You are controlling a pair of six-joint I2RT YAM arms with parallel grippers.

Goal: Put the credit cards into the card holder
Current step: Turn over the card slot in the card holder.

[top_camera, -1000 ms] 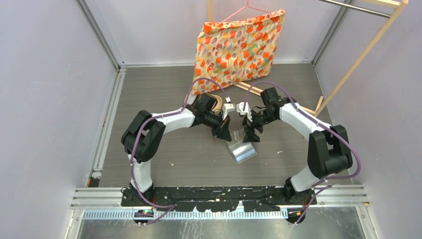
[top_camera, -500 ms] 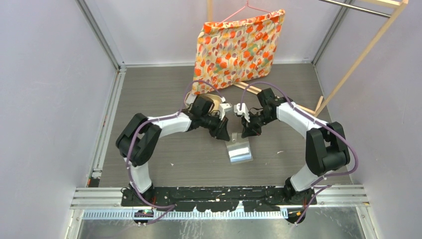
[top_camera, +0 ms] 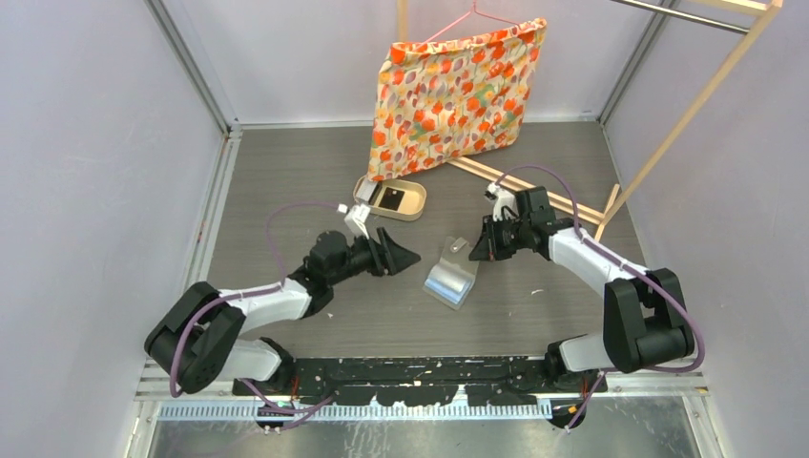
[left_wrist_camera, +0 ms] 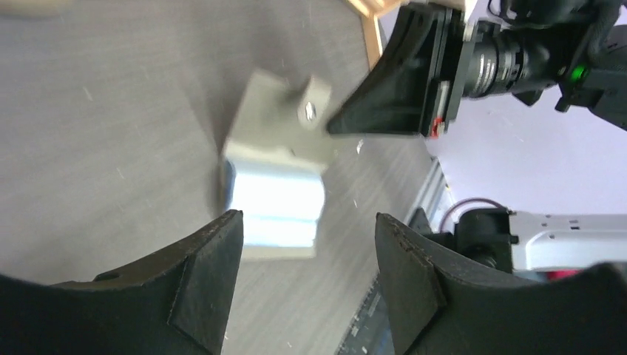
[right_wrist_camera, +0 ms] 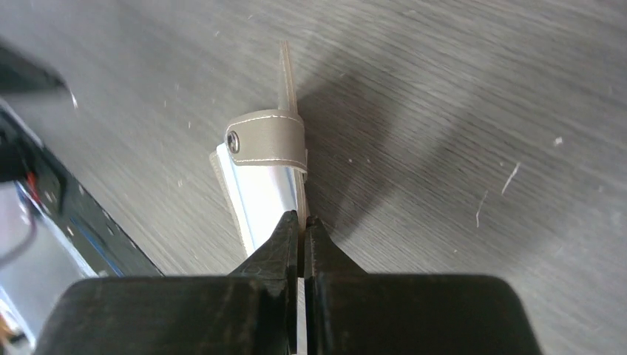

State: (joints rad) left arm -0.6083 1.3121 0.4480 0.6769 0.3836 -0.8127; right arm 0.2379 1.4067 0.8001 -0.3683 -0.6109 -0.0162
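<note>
Right pincer [right_wrist_camera: 299, 222] pinches the glossy edge of the stitched grey card holder [right_wrist_camera: 270, 140]; left pincer [left_wrist_camera: 307, 223] gapes.

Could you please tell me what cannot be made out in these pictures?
- Card holder contents: glare whitens its pockets in both wrist views; top view too small.
- The bit of card holder between the right gripper's tips: its own fingers hide it, right wrist view.
- Black card in the tray: print too small, top view.

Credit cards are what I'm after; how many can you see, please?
1: a black card in the tan oval tray; others may be hidden inside the card holder.
</note>
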